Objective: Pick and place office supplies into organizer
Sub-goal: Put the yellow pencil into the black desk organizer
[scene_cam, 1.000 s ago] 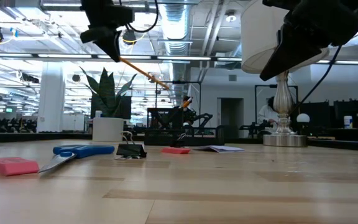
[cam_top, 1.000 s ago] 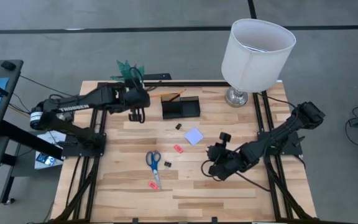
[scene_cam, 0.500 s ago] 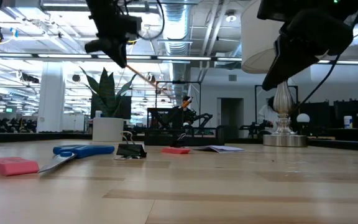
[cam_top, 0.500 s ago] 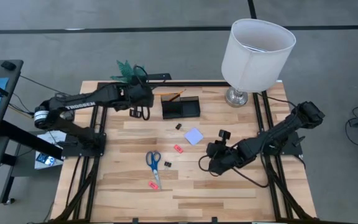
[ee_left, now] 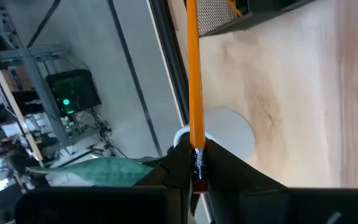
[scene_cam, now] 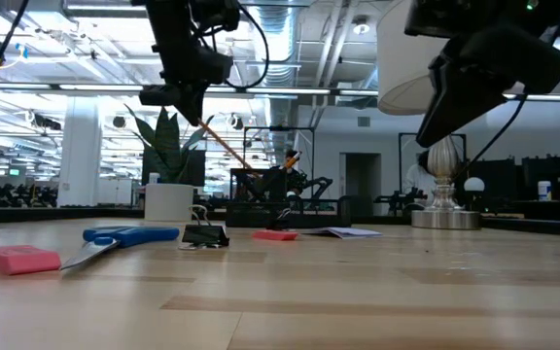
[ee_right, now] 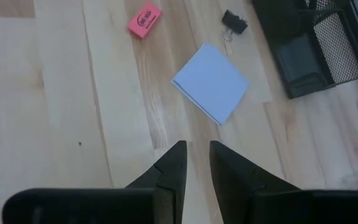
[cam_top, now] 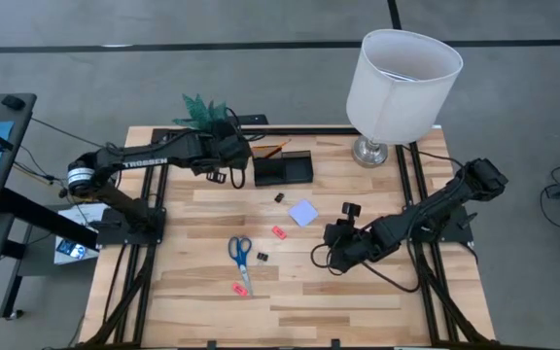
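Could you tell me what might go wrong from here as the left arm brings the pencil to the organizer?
1. The left claw pinches the orange pencil only at its very end, so the long tilted shaft could pivot or slip.
2. The pencil's tip is near the organizer; it might catch the mesh wall and nudge the organizer instead of dropping in.

Left wrist view: pencil (ee_left: 194, 81) tip cut off at the top edge, its lower end hidden between the left gripper's (ee_left: 196, 163) fingers; organizer (ee_left: 229, 14) cropped at top. Right wrist view: organizer (ee_right: 316, 53) cut by the right edge. Low view: lamp (scene_cam: 442, 146) shade partly hidden behind the right arm.
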Robot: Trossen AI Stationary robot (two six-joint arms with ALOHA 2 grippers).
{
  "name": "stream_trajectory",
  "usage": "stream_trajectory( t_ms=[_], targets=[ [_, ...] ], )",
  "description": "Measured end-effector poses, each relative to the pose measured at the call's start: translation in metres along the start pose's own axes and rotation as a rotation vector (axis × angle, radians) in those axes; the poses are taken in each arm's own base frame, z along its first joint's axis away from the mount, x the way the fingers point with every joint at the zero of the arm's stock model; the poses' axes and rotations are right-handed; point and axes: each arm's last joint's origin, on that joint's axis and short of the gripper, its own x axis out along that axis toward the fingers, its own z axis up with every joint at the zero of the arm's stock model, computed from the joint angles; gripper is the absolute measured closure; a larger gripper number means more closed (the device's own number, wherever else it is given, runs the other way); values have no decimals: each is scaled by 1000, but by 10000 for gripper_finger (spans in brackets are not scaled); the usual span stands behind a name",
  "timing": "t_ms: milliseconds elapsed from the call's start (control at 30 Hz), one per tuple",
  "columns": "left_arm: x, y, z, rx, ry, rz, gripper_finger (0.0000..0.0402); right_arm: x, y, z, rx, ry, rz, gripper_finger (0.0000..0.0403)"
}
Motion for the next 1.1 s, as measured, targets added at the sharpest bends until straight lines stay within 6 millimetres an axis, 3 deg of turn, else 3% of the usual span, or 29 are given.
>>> stream_trajectory(
  t_ms=[1100],
  targets=[
    [0, 7, 8, 310, -61, 72, 372, 0, 1, -1, -4, 24, 35, 337]
  ],
)
